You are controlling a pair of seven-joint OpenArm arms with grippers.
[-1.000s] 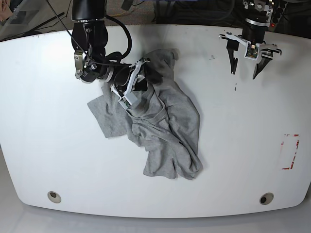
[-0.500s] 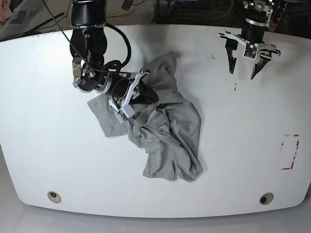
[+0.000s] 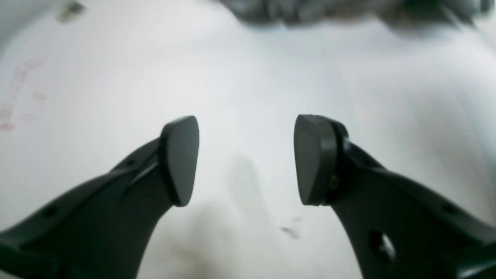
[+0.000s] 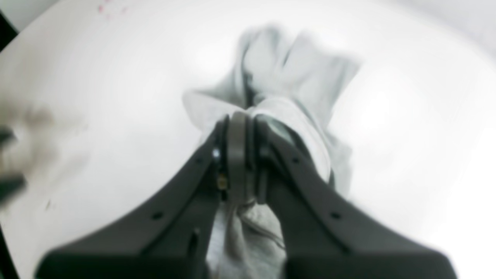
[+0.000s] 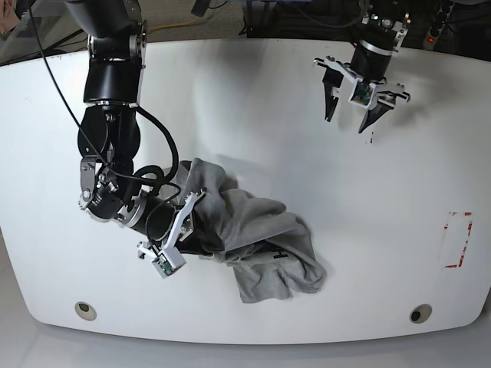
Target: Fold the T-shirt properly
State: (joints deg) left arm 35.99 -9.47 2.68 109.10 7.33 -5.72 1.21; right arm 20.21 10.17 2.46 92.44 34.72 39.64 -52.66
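Base view: the T-shirt (image 5: 257, 238) lies bunched on the white counter (image 5: 399, 230), near the front and left of centre. The right gripper (image 4: 240, 155) has its jaws clamped on a fold of it. Far right, the left gripper (image 5: 350, 116) hovers, jaws apart and holding nothing.

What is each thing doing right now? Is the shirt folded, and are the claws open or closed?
T-shirt: not folded, bunched up in a crumpled heap on the table, one part pinched by a claw.
Right claw: closed, gripping the T-shirt's fabric.
Left claw: open, empty, above bare table away from the shirt.
Table: white, with a red mark near one edge.
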